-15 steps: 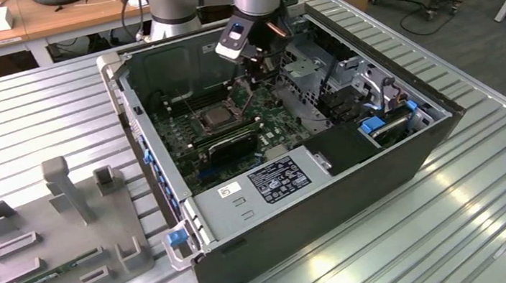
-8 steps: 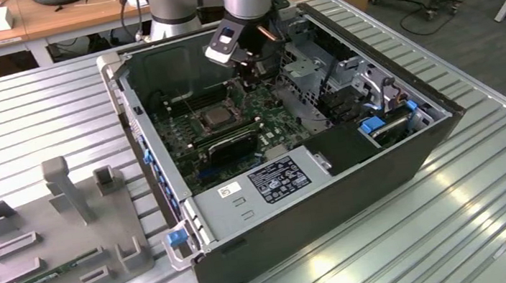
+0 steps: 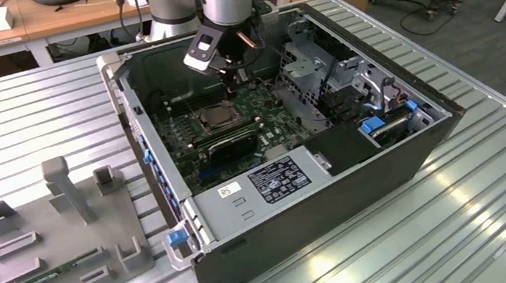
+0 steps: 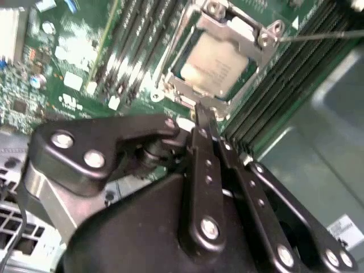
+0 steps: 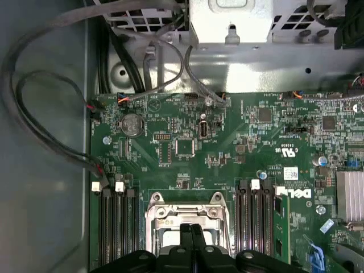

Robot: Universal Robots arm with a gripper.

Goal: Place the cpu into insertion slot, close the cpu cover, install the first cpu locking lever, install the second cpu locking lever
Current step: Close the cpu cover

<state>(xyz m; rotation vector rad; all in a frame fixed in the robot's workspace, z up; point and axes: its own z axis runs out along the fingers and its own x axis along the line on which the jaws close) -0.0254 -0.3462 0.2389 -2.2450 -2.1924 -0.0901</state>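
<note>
The cpu [image 4: 211,63] lies flat in the insertion slot [image 3: 216,118] on the green motherboard inside the open computer case. The silvery cpu cover [image 4: 242,24] is folded down around it, and the chip's metal top shows through the cover's window. A thin wire locking lever [image 4: 321,35] sticks out from one corner of the cover. My gripper [image 4: 202,111] hangs just above the socket's edge; its black fingers [image 5: 186,230] are pressed together with nothing between them. In the exterior view the gripper [image 3: 236,78] is just beyond the slot.
Memory slots [image 5: 116,227] flank the socket on both sides. A long black expansion card [image 3: 234,145] sits in front of it. Loose cables [image 5: 51,125] and the metal drive cage [image 3: 312,69] line the case walls. A grey fixture tray [image 3: 53,238] rests at the exterior view's left.
</note>
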